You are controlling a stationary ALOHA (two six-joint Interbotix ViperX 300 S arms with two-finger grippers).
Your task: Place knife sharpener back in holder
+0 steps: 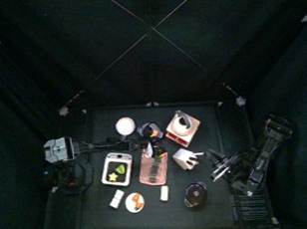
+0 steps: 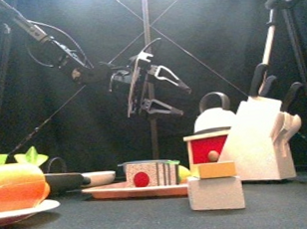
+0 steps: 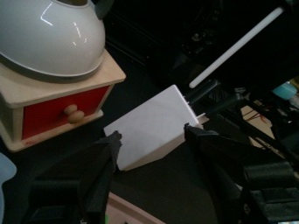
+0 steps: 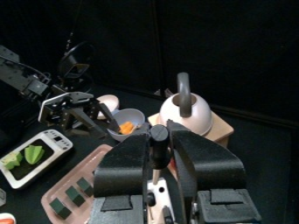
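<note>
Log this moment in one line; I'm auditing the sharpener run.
right jaws: shut on knife sharpener | sharpener: slanting above knife block | left jaws: open, near block

White knife block at right of the front view, red-and-tan grinder beside it, white kettle upper left in the left wrist view, orange fruit lower left, black surface

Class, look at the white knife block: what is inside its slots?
Black handles stick up out of the knife block. Their blades are hidden inside, and whether any slot stands free cannot be seen.
</note>
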